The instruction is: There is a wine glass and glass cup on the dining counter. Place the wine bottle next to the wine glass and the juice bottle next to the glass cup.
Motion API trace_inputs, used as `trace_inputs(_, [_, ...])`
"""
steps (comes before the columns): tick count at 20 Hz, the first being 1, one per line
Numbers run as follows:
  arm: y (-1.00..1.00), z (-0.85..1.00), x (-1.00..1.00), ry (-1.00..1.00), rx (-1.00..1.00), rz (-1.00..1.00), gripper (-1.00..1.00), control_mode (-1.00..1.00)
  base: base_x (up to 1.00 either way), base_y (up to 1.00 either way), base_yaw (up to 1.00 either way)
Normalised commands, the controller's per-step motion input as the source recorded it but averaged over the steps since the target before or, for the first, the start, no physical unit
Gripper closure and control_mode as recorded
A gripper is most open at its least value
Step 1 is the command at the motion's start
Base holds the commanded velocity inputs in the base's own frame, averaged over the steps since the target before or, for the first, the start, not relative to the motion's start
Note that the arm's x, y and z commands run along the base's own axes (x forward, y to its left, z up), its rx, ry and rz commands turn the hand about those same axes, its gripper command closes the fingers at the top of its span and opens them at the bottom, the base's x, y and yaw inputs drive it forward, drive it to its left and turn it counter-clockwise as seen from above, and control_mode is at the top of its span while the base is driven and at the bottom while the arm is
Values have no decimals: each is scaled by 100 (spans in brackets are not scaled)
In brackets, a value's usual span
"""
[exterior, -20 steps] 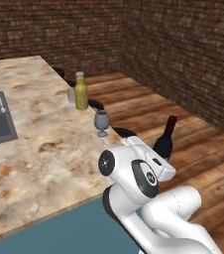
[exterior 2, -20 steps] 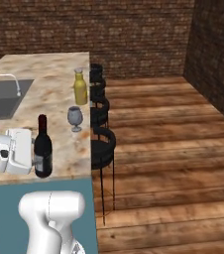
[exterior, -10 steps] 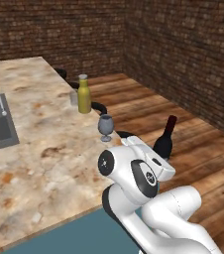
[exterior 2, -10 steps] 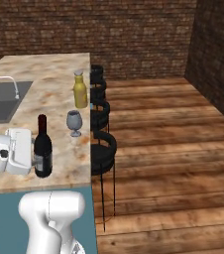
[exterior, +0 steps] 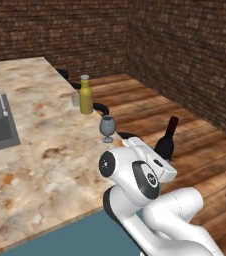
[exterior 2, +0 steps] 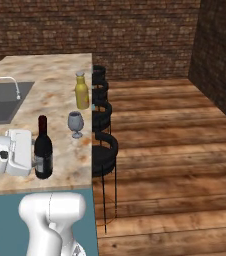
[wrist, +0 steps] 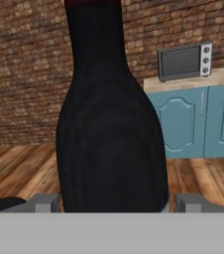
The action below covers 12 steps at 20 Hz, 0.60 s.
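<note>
— How's the arm?
— My gripper (exterior 2: 36,161) reaches level, clamped on the slim near-black wine bottle (exterior 2: 43,148), upright near the marbled dining counter (exterior 2: 45,90)'s stool-side edge.
— Room?
— Bare stone toward the rounded clear wine glass (exterior 2: 75,123); olive-yellow juice bottle (exterior 2: 81,90) beyond it.

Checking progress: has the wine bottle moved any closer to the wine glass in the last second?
Yes, slightly: in the right base view the wine bottle has edged toward the wine glass, narrowing the gap between them.
</note>
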Motion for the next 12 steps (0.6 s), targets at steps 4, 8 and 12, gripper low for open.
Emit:
trace_inputs(4, [0, 0, 0, 0, 0, 0, 100, 100, 22, 0, 0])
trace_inputs(8, [0, 0, 0, 0, 0, 0, 100, 100, 0, 0, 0])
trace_inputs(12, [0, 0, 0, 0, 0, 0, 100, 100, 0, 0, 0])
